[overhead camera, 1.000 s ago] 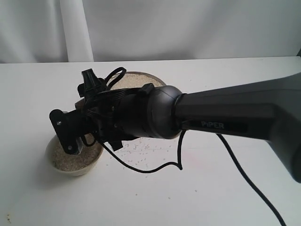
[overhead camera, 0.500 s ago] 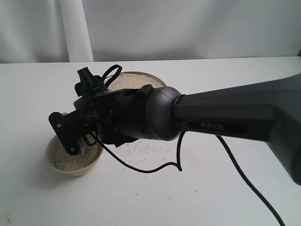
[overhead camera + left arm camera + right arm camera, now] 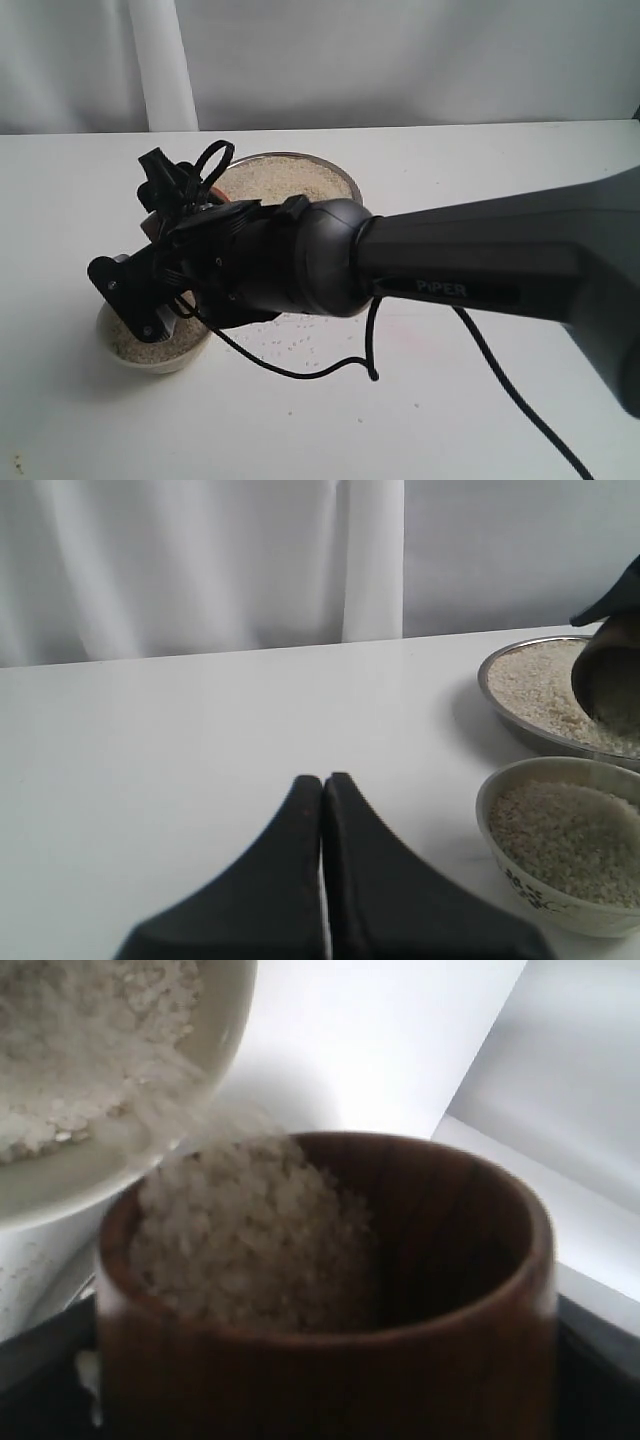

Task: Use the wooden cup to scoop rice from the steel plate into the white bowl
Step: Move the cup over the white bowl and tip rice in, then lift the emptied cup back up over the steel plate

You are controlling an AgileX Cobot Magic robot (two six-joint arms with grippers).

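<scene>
My right gripper [image 3: 172, 235] reaches across from the right and is shut on the wooden cup [image 3: 330, 1360]. The cup is tipped, and the rice [image 3: 250, 1235] in it spills over its lip toward the white bowl [image 3: 120, 1175]. In the exterior view the white bowl [image 3: 150, 358] sits under the gripper with rice in it, and a sliver of the cup [image 3: 150, 226] shows behind the wrist. The steel plate [image 3: 345, 182], beyond the bowl, holds a bed of rice [image 3: 285, 178]. My left gripper [image 3: 323, 778] is shut and empty, high over bare table, away from the bowl [image 3: 520, 885] and plate [image 3: 500, 712].
Loose grains [image 3: 300, 340] lie scattered on the white table between plate and bowl. The right arm's black cable [image 3: 330, 365] loops down onto the table. A white curtain [image 3: 400, 60] hangs along the far edge.
The right arm has shifted left and rolled further over the white bowl, tipping the cup more. More of the steel plate's rice now shows.
</scene>
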